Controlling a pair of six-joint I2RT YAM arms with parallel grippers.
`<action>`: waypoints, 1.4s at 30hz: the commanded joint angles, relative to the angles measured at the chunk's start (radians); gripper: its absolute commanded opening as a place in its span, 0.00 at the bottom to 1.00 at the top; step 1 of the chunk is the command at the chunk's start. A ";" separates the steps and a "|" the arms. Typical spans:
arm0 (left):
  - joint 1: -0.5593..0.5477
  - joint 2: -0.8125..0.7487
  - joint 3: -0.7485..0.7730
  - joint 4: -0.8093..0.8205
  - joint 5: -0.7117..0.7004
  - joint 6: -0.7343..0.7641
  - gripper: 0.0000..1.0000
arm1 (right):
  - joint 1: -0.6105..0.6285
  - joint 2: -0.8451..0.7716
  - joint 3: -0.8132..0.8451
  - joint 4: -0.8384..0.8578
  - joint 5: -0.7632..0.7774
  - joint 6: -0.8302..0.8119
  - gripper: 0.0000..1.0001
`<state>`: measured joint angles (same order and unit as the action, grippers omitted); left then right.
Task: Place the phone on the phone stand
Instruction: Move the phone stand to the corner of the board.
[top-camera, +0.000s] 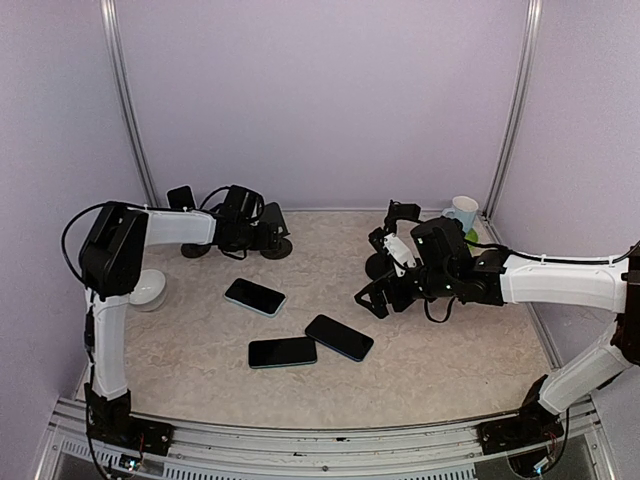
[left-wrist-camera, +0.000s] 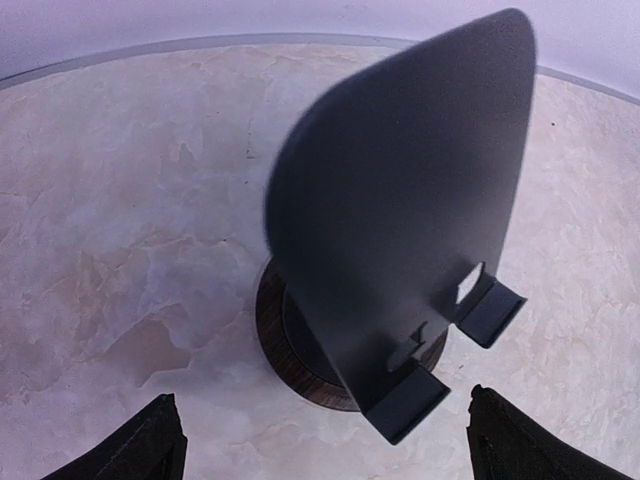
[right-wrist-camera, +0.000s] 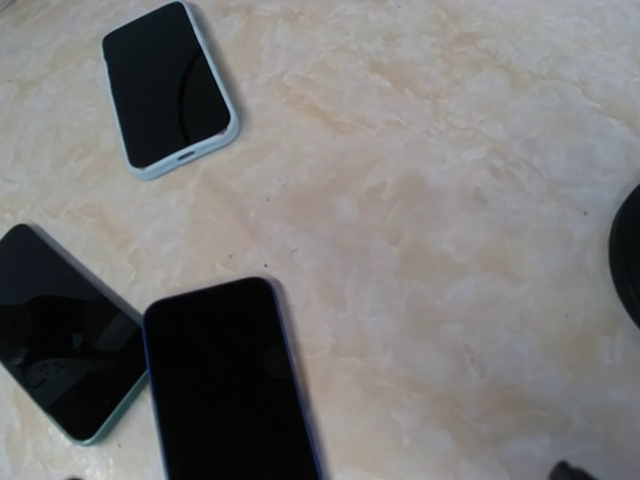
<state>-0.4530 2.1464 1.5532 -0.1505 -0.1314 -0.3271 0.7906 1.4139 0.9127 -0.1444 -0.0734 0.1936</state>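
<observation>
Marbled beige patterning is covering the surface (top-camera: 450, 370), and three phones are lying flat and face up near its middle, none of them on a stand. A light-cased phone (top-camera: 254, 296) is lying farthest left, apart from the other two. A mint-edged phone (top-camera: 282, 352) and a dark-rimmed phone (top-camera: 339, 337) are lying nearer the arms, and in the right wrist view their closest corners are meeting. The phone stand (top-camera: 272, 232) is standing at the far left of the surface, close to the back wall and well apart from all three phones. Its dark back plate (left-wrist-camera: 400, 200) is tilting over a round base (left-wrist-camera: 272, 335), with two small lips jutting from its lower edge, and nothing is resting on it. The left hand (top-camera: 252, 228) is hovering just beside this stand with its fingers (left-wrist-camera: 140, 450) spread wide, one showing at each bottom corner of the left wrist view, and they are gripping nothing. A second dark stand (top-camera: 185, 225) is standing just to the left of it, and a white bowl (top-camera: 150, 290) is sitting beside the left arm. The right hand (top-camera: 372, 298) is reaching in from the right and hanging over the surface near the dark-rimmed phone, likewise spread and holding nothing. A white mug (top-camera: 462, 212) is standing in the far right corner.
</observation>
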 joint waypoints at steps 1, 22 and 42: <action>0.028 0.039 0.034 -0.014 0.013 0.017 0.95 | -0.006 0.001 -0.001 0.013 -0.002 0.005 1.00; 0.088 0.044 0.073 -0.010 -0.050 0.034 0.94 | -0.005 0.031 0.025 0.012 -0.018 0.014 1.00; 0.017 -0.030 0.112 0.017 -0.039 0.030 0.99 | -0.005 0.008 -0.002 0.026 -0.018 0.016 1.00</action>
<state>-0.4255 2.1033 1.5894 -0.1314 -0.1387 -0.2939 0.7906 1.4372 0.9180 -0.1402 -0.0898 0.2039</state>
